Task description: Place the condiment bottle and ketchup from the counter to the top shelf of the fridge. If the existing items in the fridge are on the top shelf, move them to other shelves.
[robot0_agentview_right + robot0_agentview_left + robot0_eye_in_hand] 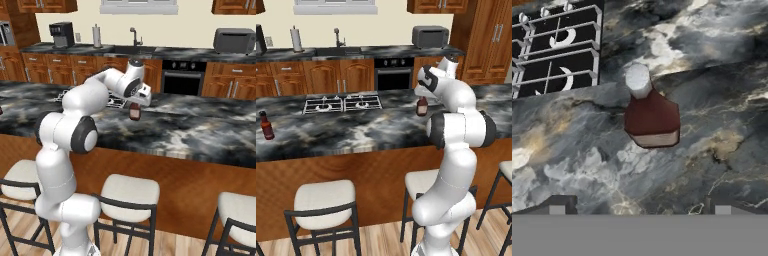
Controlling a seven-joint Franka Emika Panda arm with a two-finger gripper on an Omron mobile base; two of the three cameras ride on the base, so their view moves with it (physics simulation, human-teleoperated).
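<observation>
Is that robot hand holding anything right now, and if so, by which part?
Nothing is held. The gripper is open above the ketchup, which stands free on the counter.

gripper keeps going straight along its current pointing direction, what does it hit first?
Most likely the ketchup: it stands on the counter right below the open gripper, centred between the fingertips. How far it still is, I can't tell.

ketchup point(651, 118) alone on bare counter point(722, 100), cooktop point(557, 47) just beside, room all round
</observation>
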